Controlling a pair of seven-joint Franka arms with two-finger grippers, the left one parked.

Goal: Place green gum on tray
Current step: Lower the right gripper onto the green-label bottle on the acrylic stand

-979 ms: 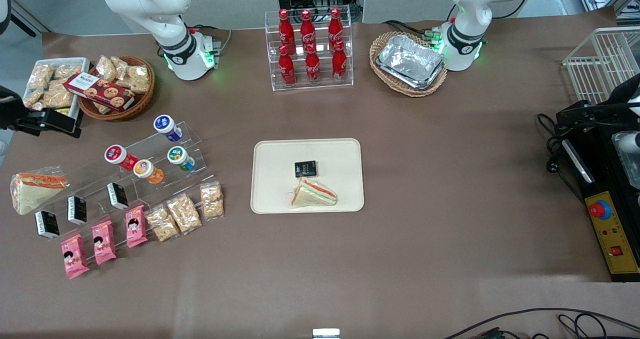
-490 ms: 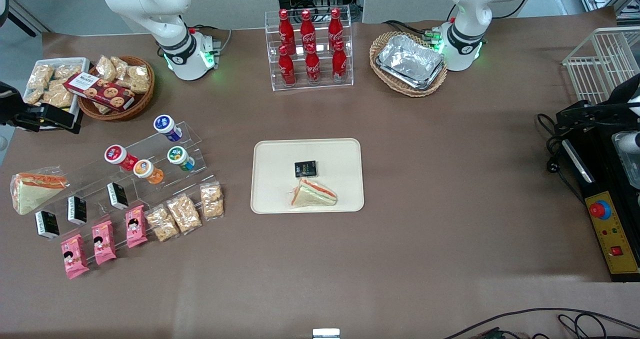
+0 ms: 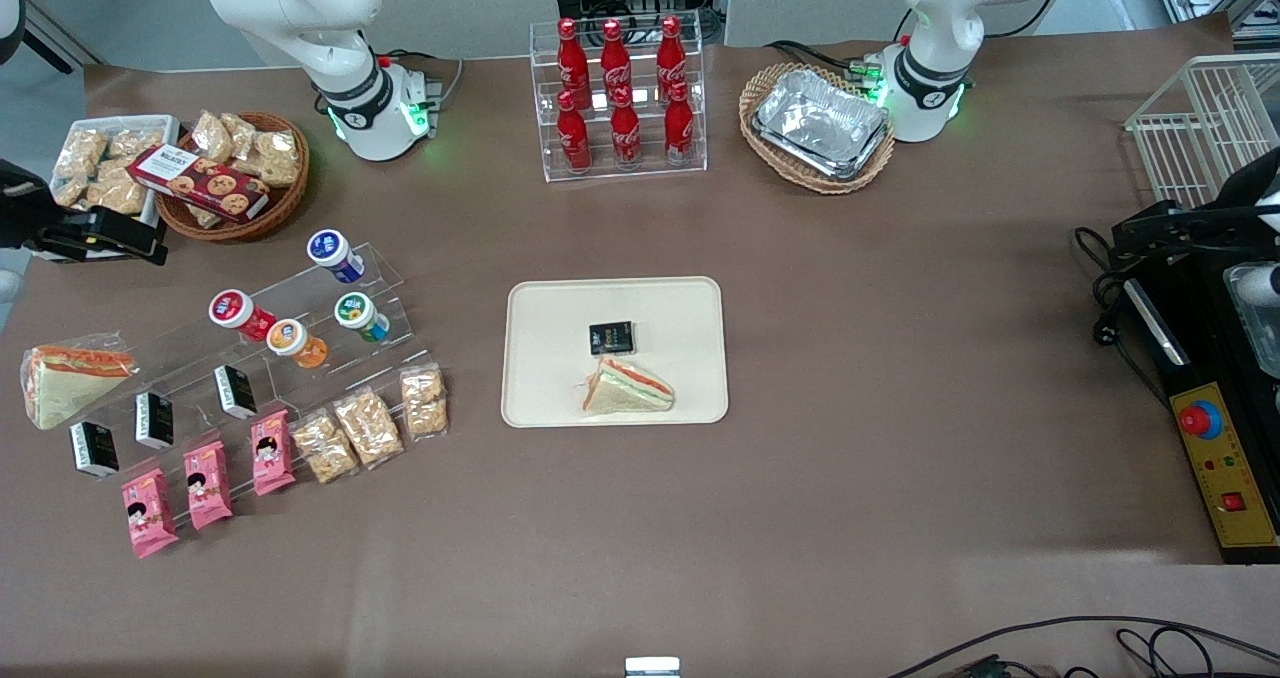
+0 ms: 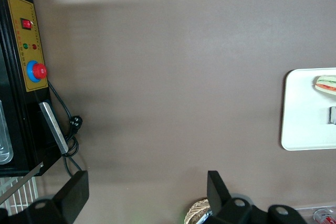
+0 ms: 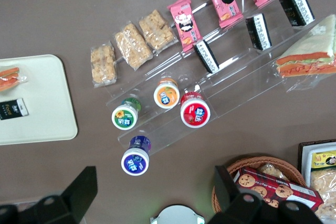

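Note:
The green gum (image 3: 357,314) stands upright on a clear acrylic step rack (image 3: 300,348), its green-faced lid on top, beside the orange bottle (image 3: 291,341). It also shows in the right wrist view (image 5: 125,116). The cream tray (image 3: 545,308) lies mid-table with a black packet (image 3: 611,338) and a wrapped sandwich (image 3: 628,388) on it; it shows in the right wrist view (image 5: 44,82) too. My right gripper (image 3: 110,240) hangs high at the working arm's end of the table, well apart from the gum. In its wrist view the gripper (image 5: 156,178) is open and empty.
On the rack are also a blue-lidded bottle (image 3: 330,250), a red bottle (image 3: 232,309), black packets and pink snack packs (image 3: 205,483). A wicker basket with a cookie box (image 3: 200,183), a cola rack (image 3: 620,98) and a foil-tray basket (image 3: 818,123) stand farther from the front camera.
My right gripper has shifted slightly at the table's end. Nothing on the table has moved.

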